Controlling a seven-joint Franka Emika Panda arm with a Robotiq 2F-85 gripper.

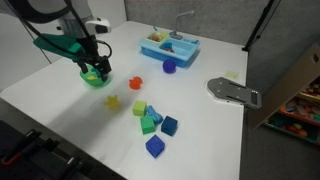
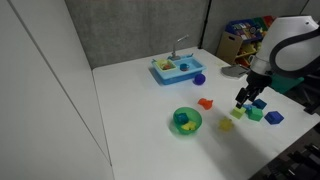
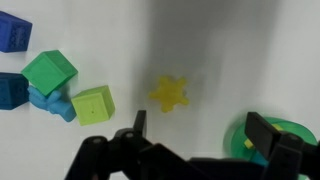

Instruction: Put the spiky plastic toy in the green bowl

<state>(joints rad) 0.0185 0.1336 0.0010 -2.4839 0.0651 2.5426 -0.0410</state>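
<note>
One spiky plastic toy [image 3: 170,94] just beyond spread gripper [image 3: 198,122].

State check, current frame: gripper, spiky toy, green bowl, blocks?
gripper: jaws open, empty.
spiky plastic toy: lying on the table, not gripped, outside the bowl.
green bowl: upright; something small inside, too small to identify.
blocks: clustered on the table, apart from the jaws.

wrist view: green bowl [image 3: 298,126] cut by right edge, part hidden behind a finger of the hand [image 3: 198,125]; hand dark, blurred. blue block [image 3: 10,90] clipped at left edge. both exterior views: spiky plastic toy [image 1: 113,101] too small to resolve spikes; bowl contents unclear
</note>
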